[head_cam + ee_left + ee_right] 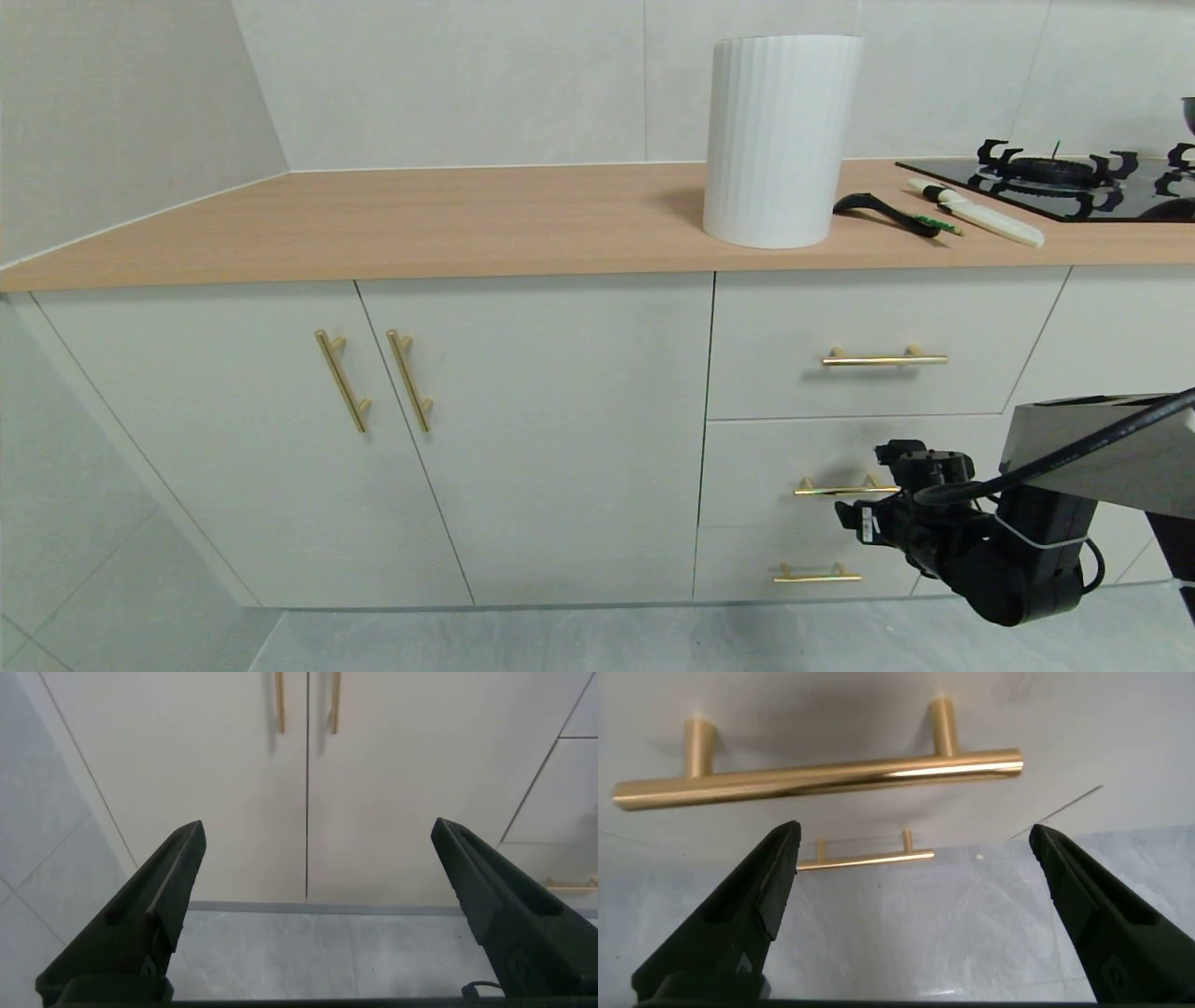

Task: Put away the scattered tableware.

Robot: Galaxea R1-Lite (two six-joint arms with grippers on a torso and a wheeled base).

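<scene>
Right tool (pixel 866 485) is hanging low before the drawer stack, jaws spread wide and holding nothing, facing the middle drawer handle (pixel 845 488) close up but not gripping it. It is probably lining up to pull that drawer as a home for the utensils. Its arm is angling forward and down from the robot's right. Left tool (pixel 318 835), equally wide and empty, is pointing at the double cabinet doors (pixel 308 784) near the floor. On the tabletop (pixel 420 219), the black ladle (pixel 882 213) and white-handled utensil (pixel 980 213) are lying side by side between the white ribbed canister (pixel 780 140) and the hob (pixel 1055 182), well apart from both tools.
</scene>
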